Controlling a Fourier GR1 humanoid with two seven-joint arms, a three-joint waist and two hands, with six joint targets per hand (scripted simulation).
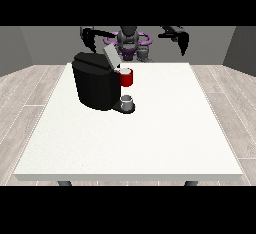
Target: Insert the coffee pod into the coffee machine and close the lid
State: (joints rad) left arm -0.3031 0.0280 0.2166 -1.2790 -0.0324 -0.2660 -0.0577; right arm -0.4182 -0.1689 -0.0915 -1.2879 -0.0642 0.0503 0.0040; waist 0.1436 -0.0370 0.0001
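At the table's far left, the hand at the view's left [89,37] hangs raised above the black coffee machine [95,85], fingers drooping, empty. The lid [111,56] stands open; a pod [126,71] sits in the red holder. A cup [127,102] waits below. The hand at the view's right [183,42] hangs empty over bare table [165,128].

Single front camera, across table [150,143], facing robot [129,40], elevated, distant.
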